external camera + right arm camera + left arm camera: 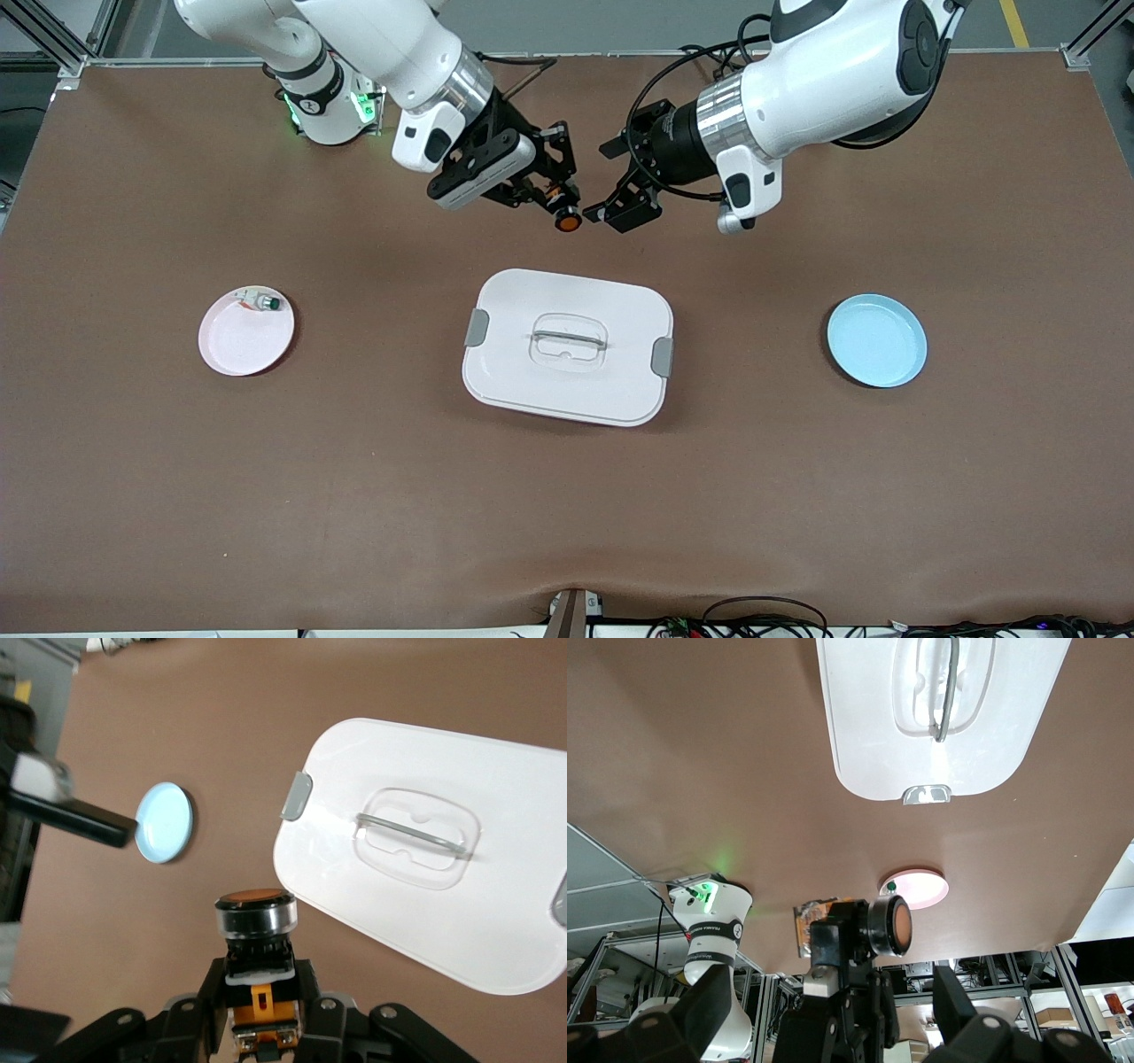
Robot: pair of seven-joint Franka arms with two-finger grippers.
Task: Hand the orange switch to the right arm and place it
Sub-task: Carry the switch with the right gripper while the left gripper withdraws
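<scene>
The orange switch [568,219] hangs in the air with my right gripper [556,200] shut on its black body. Its round orange cap points toward the left gripper. In the right wrist view the switch [255,923] stands up between the right gripper's [257,997] jaws, its tan end down between them. My left gripper [603,182] is open, its fingers standing apart on either side of the switch without touching it. The left wrist view shows the orange cap [899,923] between the wide-spread fingers [709,997]. Both grippers are over the bare brown table [567,496] beside the white box.
A closed white box [567,346] with grey latches and a handle sits mid-table. A pink plate [246,341] with a small green-capped switch [262,302] lies toward the right arm's end. A bare blue plate [877,340] lies toward the left arm's end.
</scene>
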